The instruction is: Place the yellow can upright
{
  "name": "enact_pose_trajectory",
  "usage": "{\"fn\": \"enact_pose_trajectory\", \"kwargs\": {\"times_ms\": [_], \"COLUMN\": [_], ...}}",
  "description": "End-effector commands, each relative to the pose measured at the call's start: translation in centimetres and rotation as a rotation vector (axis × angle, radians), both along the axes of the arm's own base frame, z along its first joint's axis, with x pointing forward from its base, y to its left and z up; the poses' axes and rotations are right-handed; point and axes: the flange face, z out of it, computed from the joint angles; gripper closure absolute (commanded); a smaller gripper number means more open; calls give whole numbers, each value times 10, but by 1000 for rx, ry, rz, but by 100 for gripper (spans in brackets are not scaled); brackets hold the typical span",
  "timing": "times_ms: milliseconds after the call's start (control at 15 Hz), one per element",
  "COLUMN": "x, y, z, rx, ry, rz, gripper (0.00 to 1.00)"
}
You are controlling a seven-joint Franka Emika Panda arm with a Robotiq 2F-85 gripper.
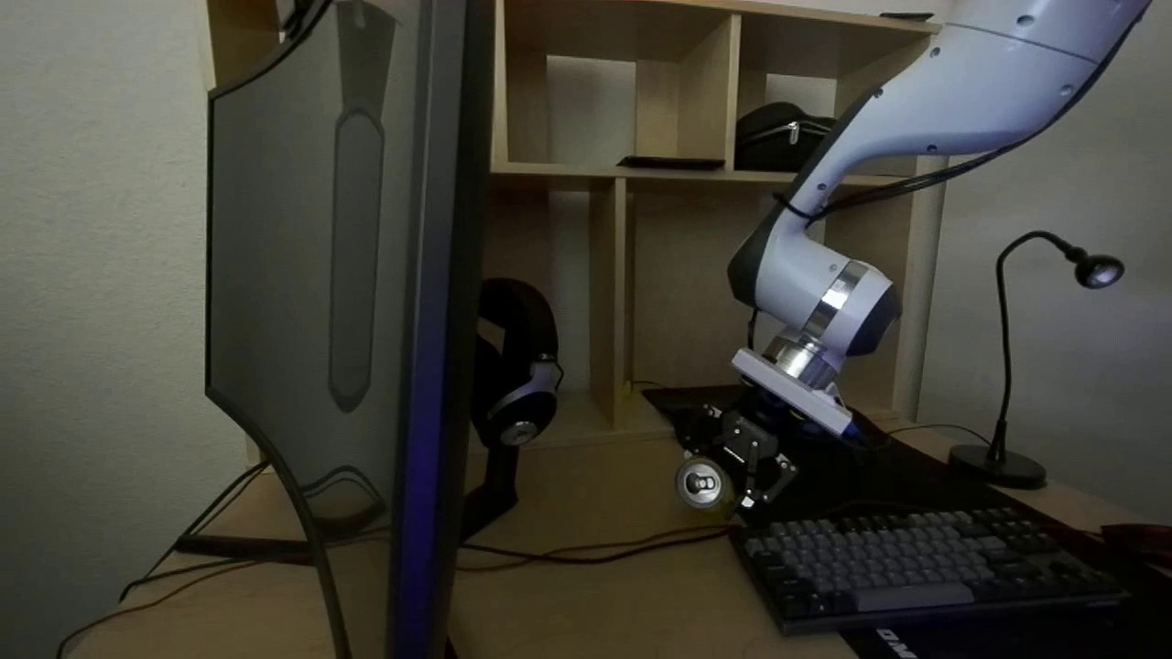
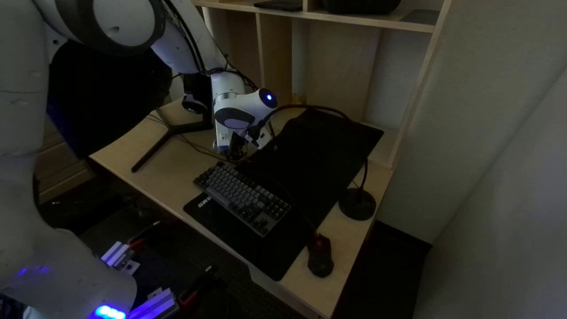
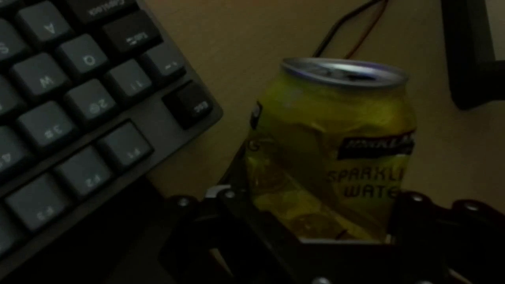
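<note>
— Pale wooden desk (image 1: 586,604) is forming the near surface. How is the task progressing?
— Near the Esc corner of the grey-and-black plastic keyboard (image 1: 916,567), the black metal gripper (image 1: 721,478) is clamping the yellow cylindrical metal can (image 3: 331,157). Grasping is appearing complete.
— What is remaining?
— The silver lid (image 1: 703,483) is facing sideways: uprighting, setting down and releasing are apparently awaiting execution. Can-to-desk contact is not showing clearly. A pale wooden shelf unit (image 1: 612,302) is standing behind.

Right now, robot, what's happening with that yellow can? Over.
Hand closed on yellow can. Tipped sideways, not upright. Keyboard and cables close, possible snags.
</note>
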Motion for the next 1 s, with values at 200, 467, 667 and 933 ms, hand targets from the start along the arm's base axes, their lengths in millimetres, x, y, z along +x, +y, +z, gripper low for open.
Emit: {"fn": "enact_pose_trajectory", "kwargs": {"times_ms": [200, 467, 667, 933], "x": [13, 60, 81, 76], "y": [30, 22, 12, 11], "z": [-4, -12, -30, -33], "rx": [101, 234, 299, 280], "ry": [90, 245, 373, 358], "rz": [38, -8, -90, -78], "gripper": [55, 55, 55, 55]}}
